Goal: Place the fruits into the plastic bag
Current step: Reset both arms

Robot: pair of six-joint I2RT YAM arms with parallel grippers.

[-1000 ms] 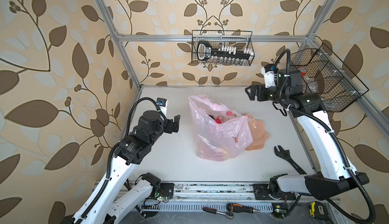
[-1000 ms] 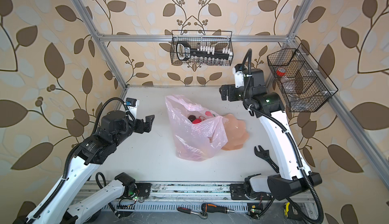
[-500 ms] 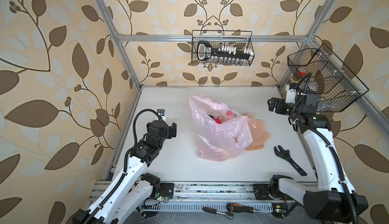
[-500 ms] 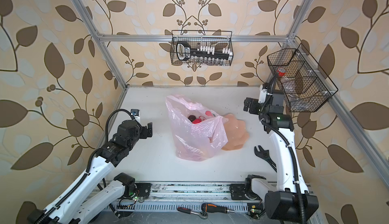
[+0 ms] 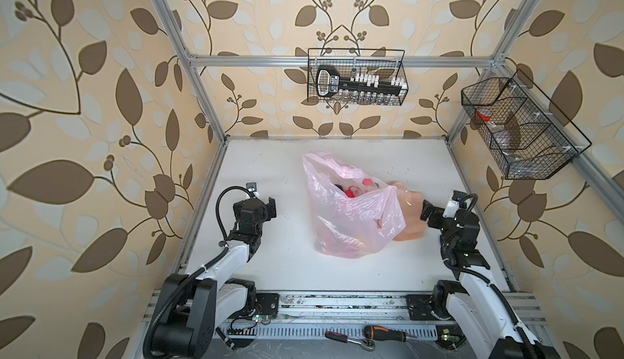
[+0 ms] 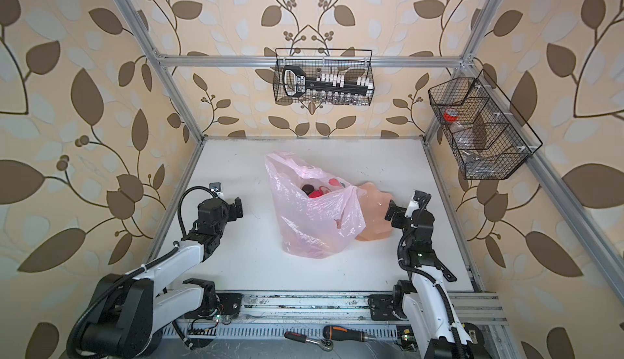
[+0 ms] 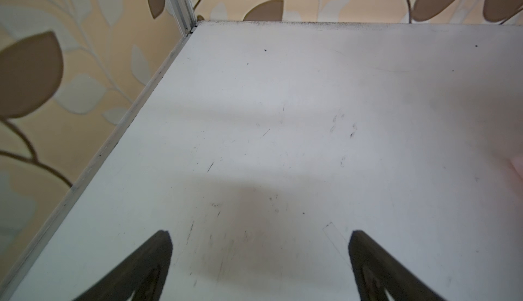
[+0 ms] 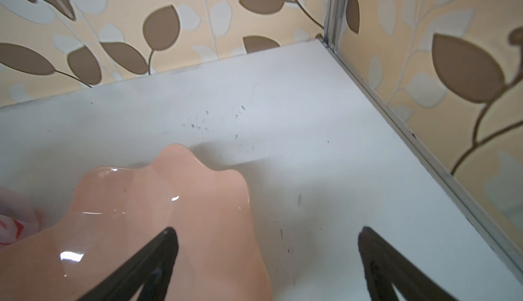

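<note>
The pale-pink plastic bag (image 5: 351,219) (image 6: 314,222) stands crumpled at mid-table, mouth open upward. Fruits (image 5: 351,190) (image 6: 315,190) lie inside it, red and dark ones showing at the mouth. My left gripper (image 5: 271,207) (image 6: 238,207) (image 7: 259,233) hangs open and empty low over bare table, left of the bag and apart from it. My right gripper (image 5: 426,211) (image 6: 391,212) (image 8: 267,230) is open and empty at the right edge of the peach wavy plate (image 8: 169,200) (image 5: 410,202), one finger over the plate. A bit of the bag (image 8: 11,223) shows in the right wrist view.
The plate (image 6: 374,202) lies against the bag's right side, partly under it. Wire baskets hang on the back wall (image 5: 356,77) and the right frame (image 5: 520,131). A wrench (image 6: 447,274) peeks out behind the right arm. A screwdriver (image 5: 385,333) and ratchet (image 5: 347,339) lie by the front rail.
Both arms have come down and drawn back toward the front. The left gripper sank low over the table left of the bag. The right gripper dropped from the back right to the plate's edge.
</note>
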